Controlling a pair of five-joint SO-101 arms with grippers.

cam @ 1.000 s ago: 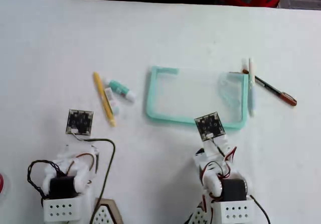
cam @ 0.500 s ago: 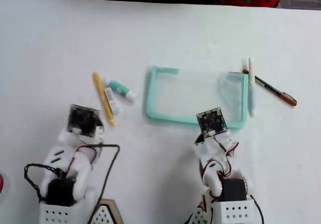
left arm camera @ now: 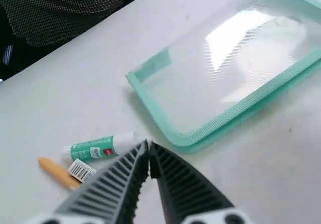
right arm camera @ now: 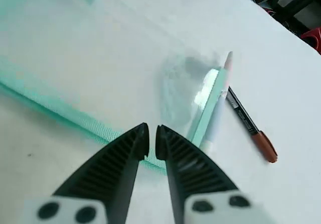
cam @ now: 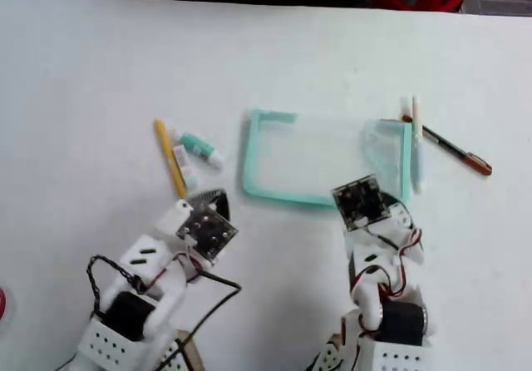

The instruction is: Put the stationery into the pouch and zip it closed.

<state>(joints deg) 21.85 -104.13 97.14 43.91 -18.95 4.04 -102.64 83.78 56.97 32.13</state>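
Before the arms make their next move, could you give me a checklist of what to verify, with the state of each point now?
1. Left claw empty: ok, shut on nothing.
2. Right claw empty: ok, shut on nothing.
3. Claws open for grasping: not ok.
4. Yellow pen and green tube lying outside, beside the pouch: ok.
5. White pen and brown-capped pen lying outside, at the pouch's other end: ok.
6. Pouch mouth open: cannot tell.

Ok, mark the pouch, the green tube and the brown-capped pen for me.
pouch (cam: 247, 159), high view, on its left teal edge.
green tube (cam: 198, 145), high view, on its green body.
brown-capped pen (cam: 447, 145), high view, on its dark barrel.
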